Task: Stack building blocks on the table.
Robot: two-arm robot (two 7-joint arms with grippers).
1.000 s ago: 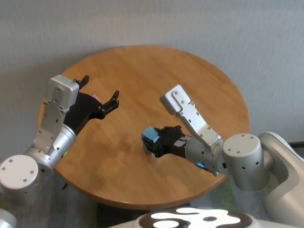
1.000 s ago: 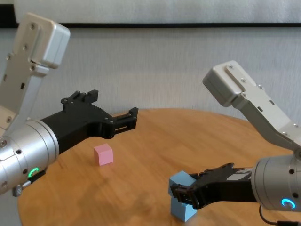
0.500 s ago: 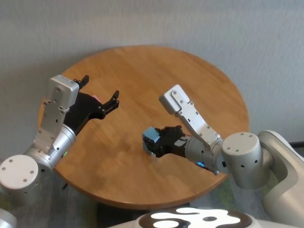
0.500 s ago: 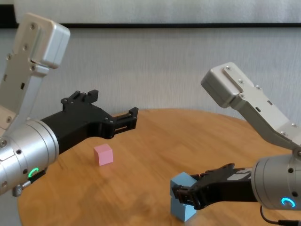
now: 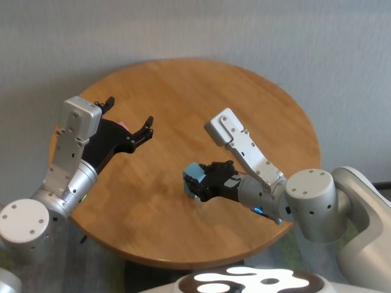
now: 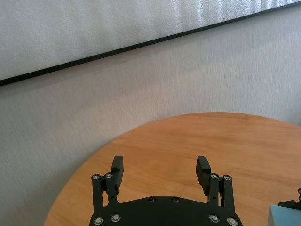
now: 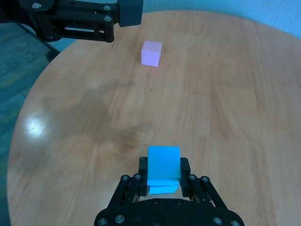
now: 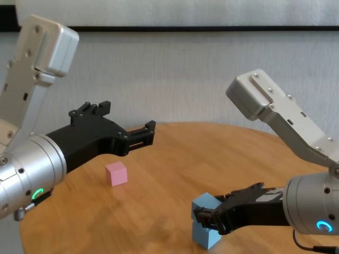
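1. Near, right of centre: the right gripper (image 8: 212,216) is clamped on the upper blue block (image 8: 204,204), one finger on each side. In the chest view this block sits on the lower blue block (image 8: 206,236), slightly skewed to it. Whether it bears fully on it I cannot tell.

2. The right wrist view shows the same pair between the fingers: upper blue block (image 7: 163,165) large, and only a thin strip of the lower one (image 7: 163,189) below it.

3. Judgement: the step in hand is seating blue on blue. To do it well, square the top block's faces to the bottom one, settle it flat, then open the fingers evenly and back straight off so neither pad drags the stack.

4. Farther, left: the pink block (image 8: 116,173) stands alone on the table (image 8: 175,159), well apart from the blue pair.

5. The left gripper (image 8: 119,127) hangs above the table near the pink block, fingers spread wide, holding nothing. The left wrist view shows the gap plainly.

6. Hard to make out: from the head view the left arm hides nearly all of the pink block, and the blue stack (image 5: 193,177) reads as one lump. The lower block's footing on the table is in full view just above the chest view's bottom edge.
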